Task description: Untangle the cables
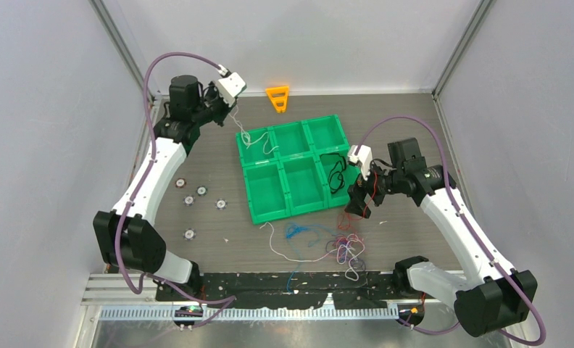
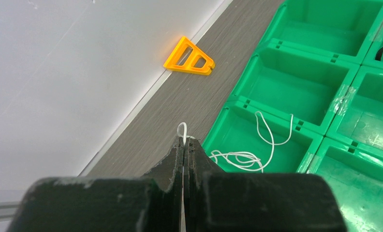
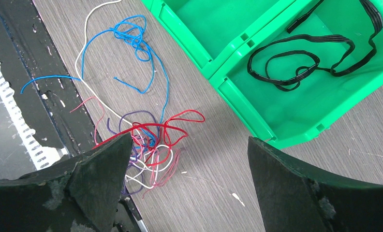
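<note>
Left wrist view has the left claw (image 2: pixel 184 145) pressed together on a loop of white cable (image 2: pixel 240 157). Its slack trails into the far-left bin of the green tray (image 2: pixel 334 104), apparently sorting by colour. The right claw (image 3: pixel 189 140) hangs spread above the red, blue and purple tangle (image 3: pixel 151 135) on the bench (image 3: pixel 218 183), likely picking the next strand.

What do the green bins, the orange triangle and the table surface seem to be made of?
Green bins: probably moulded plastic, glossy; light reflects on the floors, and slots are formed in the rims.
Orange triangle: likely plastic, smooth, one even colour.
Table surface: grey wood-grain pattern, matte; real wood or laminate, I cannot tell.
</note>
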{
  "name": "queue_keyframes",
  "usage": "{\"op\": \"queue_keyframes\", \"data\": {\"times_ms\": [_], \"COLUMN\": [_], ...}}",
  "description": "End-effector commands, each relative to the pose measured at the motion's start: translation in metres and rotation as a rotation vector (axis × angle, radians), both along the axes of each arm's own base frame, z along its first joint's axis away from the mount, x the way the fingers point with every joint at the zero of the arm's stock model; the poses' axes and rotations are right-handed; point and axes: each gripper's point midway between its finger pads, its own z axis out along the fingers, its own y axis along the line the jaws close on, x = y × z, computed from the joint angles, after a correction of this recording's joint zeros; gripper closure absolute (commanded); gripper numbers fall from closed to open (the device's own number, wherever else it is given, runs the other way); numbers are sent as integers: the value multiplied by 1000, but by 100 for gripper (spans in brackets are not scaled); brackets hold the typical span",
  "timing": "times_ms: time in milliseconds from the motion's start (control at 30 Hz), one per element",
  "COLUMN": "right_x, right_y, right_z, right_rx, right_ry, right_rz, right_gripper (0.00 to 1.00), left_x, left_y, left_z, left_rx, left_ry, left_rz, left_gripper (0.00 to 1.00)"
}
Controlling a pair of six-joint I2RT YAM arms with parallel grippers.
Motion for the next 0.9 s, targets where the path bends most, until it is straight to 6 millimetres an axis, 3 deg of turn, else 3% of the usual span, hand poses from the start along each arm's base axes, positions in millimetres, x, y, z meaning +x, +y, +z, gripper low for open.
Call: {"op": "queue_keyframes", "data": {"times_ms": [0, 167, 500, 567, 667, 767, 867], "right_x": [-1, -2, -3, -4, -4, -2, -3], "right_y": [-4, -4, -3, -3, -1, -2, -3], "right_z": [5, 2, 3, 3, 2, 5, 6], "right_rx": [-3, -1, 5, 8, 14, 11, 9], "right_ry": [-32, -25, -26, -26, -17, -27, -37], "right_rz": [5, 10, 13, 16, 20, 15, 14], "right_gripper": [5, 5, 5, 5, 5, 5, 5], "left_x": [-3, -12, -17, -18, -21, -22, -29], "left_y": [16, 28, 75, 71, 50, 38, 23], "left_z": [13, 14, 19, 20, 27, 61, 114], "left_rx": [71, 134, 212, 188, 129, -16, -167], "left_ry": [-56, -82, -85, -81, -89, -106, -136], "left_rz": [45, 67, 182, 173, 138, 150, 118], "left_gripper": [100, 100, 100, 100, 100, 100, 100]}}
